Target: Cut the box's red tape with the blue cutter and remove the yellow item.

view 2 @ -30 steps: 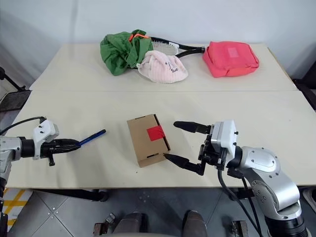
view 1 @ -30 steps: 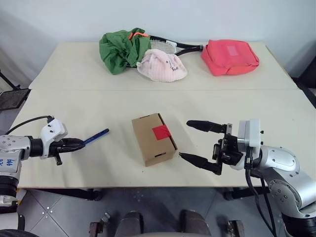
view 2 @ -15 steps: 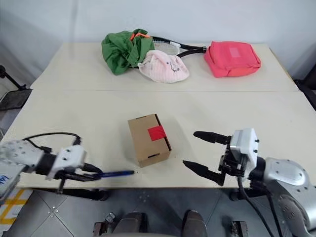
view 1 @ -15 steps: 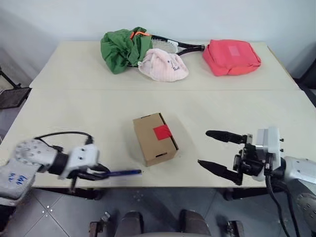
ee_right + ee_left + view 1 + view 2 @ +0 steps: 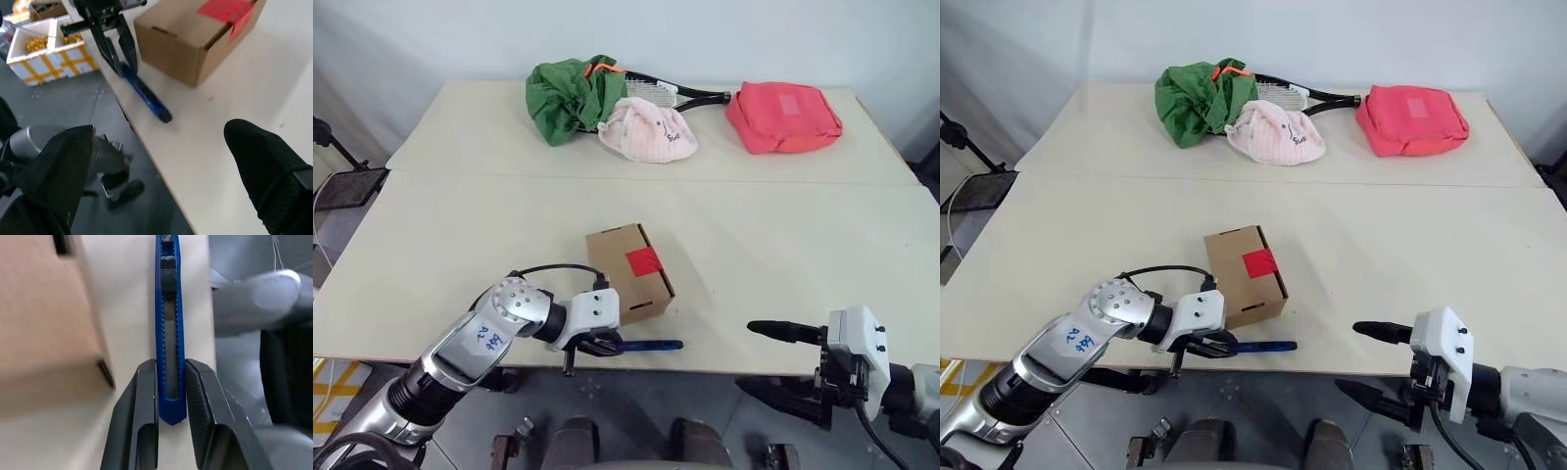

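The box (image 5: pixel 625 277), a small brown carton with a patch of red tape (image 5: pixel 644 261) on its top, lies closed near the table's front edge. Just in front of it my left gripper (image 5: pixel 607 345) is shut on the blue cutter (image 5: pixel 651 345), which lies along the table edge and points right. The left wrist view shows the cutter (image 5: pixel 169 333) clamped between both fingers, with the box (image 5: pixel 44 308) beside it. My right gripper (image 5: pixel 781 364) hangs open off the front edge, to the right of the box. The yellow item is hidden.
Along the table's back lie a green cloth bundle (image 5: pixel 570 96), a black-framed racket (image 5: pixel 677 93), a pink hat (image 5: pixel 648 129) and a pink-red pouch (image 5: pixel 781 116). A white and yellow crate (image 5: pixel 44 46) stands on the floor below the front edge.
My left gripper has carried the cutter rightward along the front edge to just in front of the box. The open right gripper has drawn back and down past the table's front edge.
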